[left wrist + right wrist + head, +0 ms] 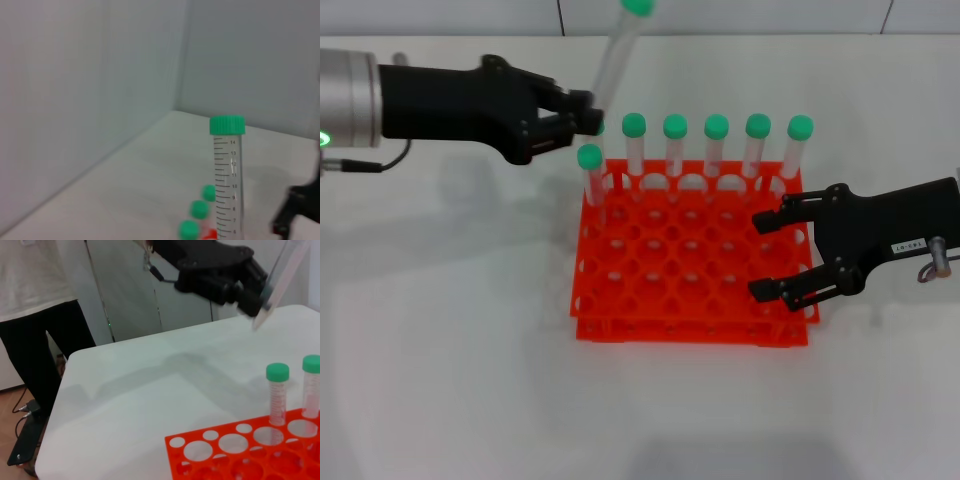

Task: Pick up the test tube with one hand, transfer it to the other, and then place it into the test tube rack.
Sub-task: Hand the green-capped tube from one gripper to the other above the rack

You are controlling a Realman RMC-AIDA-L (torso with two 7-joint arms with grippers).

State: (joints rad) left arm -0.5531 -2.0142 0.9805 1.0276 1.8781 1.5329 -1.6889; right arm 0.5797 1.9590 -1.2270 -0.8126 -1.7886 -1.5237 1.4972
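My left gripper [590,112], plain black, is shut on the lower part of a test tube [616,55]. The tube is clear with a green cap and leans up and to the right, lifted above the rack's back left corner. The left wrist view shows this tube [227,180] upright and close, with printed graduations. In the right wrist view the left gripper [250,287] grips the tube [281,277] near its pointed end. The orange-red test tube rack [620,300] sits mid-table. My right gripper [760,256], with a white label, hovers open over the rack's right side.
Several more green-capped tubes [716,140] stand along the rack's back row, and one [589,170] stands at its left edge. A person [35,315] in dark trousers stands by the white table's near left corner. Cables lie on the floor there.
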